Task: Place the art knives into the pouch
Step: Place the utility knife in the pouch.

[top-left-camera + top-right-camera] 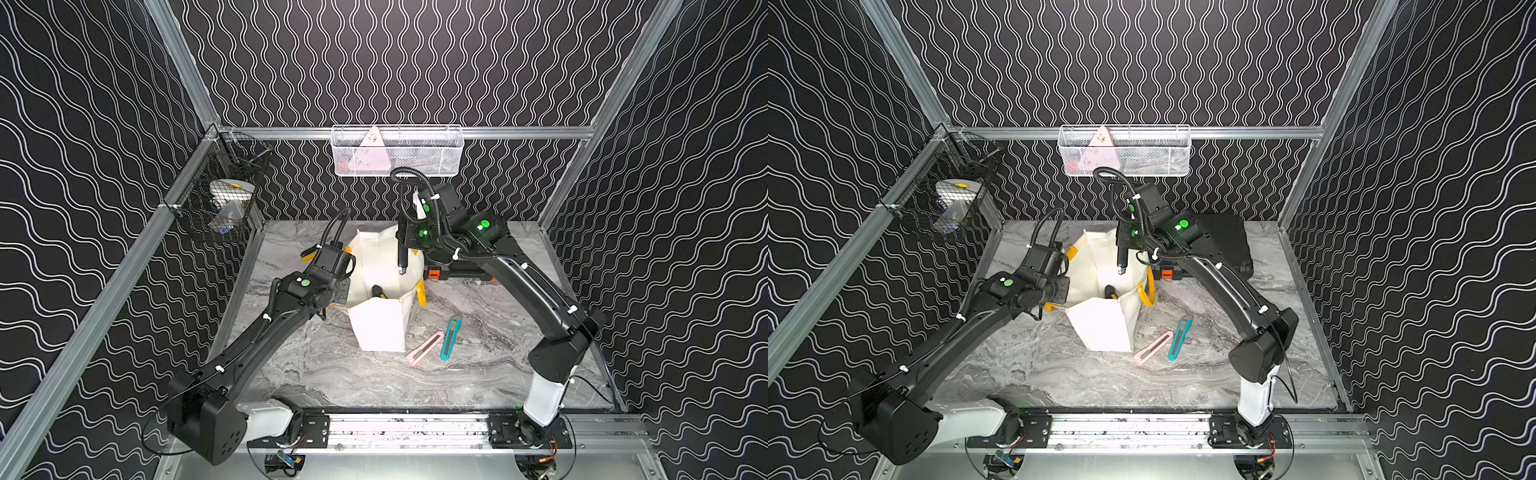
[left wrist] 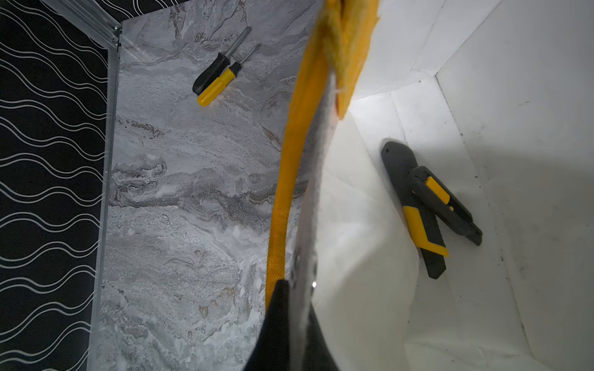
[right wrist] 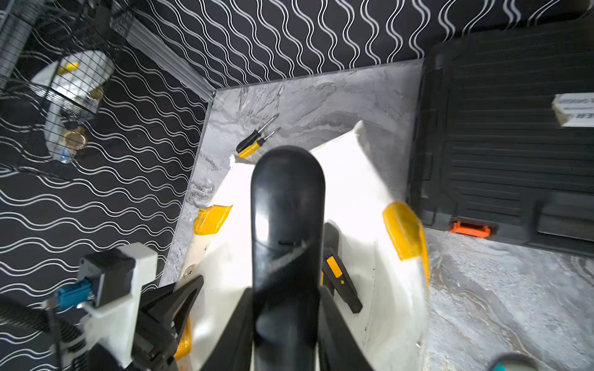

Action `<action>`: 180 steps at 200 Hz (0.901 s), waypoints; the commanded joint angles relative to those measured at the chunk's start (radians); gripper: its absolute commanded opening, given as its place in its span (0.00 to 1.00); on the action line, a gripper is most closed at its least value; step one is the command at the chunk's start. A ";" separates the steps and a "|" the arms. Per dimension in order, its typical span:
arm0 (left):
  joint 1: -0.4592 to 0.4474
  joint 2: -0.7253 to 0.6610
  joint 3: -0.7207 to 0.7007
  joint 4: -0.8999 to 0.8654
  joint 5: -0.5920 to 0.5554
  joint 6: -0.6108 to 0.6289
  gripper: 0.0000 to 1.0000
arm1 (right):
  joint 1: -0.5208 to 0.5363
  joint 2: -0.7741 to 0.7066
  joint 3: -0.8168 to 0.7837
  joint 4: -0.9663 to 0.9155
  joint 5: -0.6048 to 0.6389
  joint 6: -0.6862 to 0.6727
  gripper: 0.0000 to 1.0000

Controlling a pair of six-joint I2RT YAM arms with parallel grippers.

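Our right claw (image 3: 284,289) pinches the art knife (image 3: 286,208) over the open pouch (image 1: 378,328); our left claw (image 2: 297,289) clamps its rim. Under the right claw a yellow-black cutter (image 2: 424,205) lies inside, a black case (image 3: 501,144) beside.

- A robotics lab test cell: an aluminium frame (image 1: 498,132) boxes the workspace in at the left, back and right.
- The walls (image 1: 415,62) are black panels printed all over with white wavy lines.
- Two black robot arms, the left arm (image 1: 257,345) and the right arm (image 1: 536,286), are mounted on a metal rail (image 1: 415,430) along the front edge, with bare cabling beneath.
- A marble-look tabletop (image 1: 353,386) carries loose props such as screwdrivers (image 2: 218,77) and a teal cutter (image 1: 451,337).
- A white wire basket (image 1: 428,153) and a black wire basket (image 1: 208,228) hang from the frame.
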 commanded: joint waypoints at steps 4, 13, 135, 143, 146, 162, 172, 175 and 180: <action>-0.002 0.000 -0.002 0.013 0.015 0.003 0.00 | 0.011 0.026 -0.003 0.040 -0.048 0.006 0.26; -0.001 0.002 -0.001 0.014 0.017 0.004 0.00 | 0.011 0.028 -0.027 0.068 -0.070 0.016 0.25; -0.005 0.002 -0.002 0.013 0.016 0.005 0.00 | 0.047 0.274 -0.092 0.152 -0.159 0.017 0.26; -0.006 0.001 -0.003 0.013 0.016 0.005 0.00 | 0.050 0.287 -0.095 0.152 -0.160 0.015 0.25; -0.005 0.002 -0.004 0.014 0.017 0.005 0.00 | 0.049 0.291 -0.097 0.153 -0.159 0.015 0.26; -0.006 0.003 -0.003 0.014 0.016 0.005 0.00 | 0.050 0.313 -0.116 0.166 -0.167 0.017 0.25; -0.005 0.003 -0.003 0.013 0.018 0.006 0.00 | 0.051 0.326 -0.130 0.172 -0.167 0.018 0.25; -0.006 0.003 -0.003 0.014 0.018 0.006 0.00 | 0.050 0.329 -0.133 0.173 -0.167 0.017 0.25; -0.006 0.004 -0.003 0.014 0.019 0.006 0.00 | 0.051 0.338 -0.138 0.173 -0.166 0.017 0.25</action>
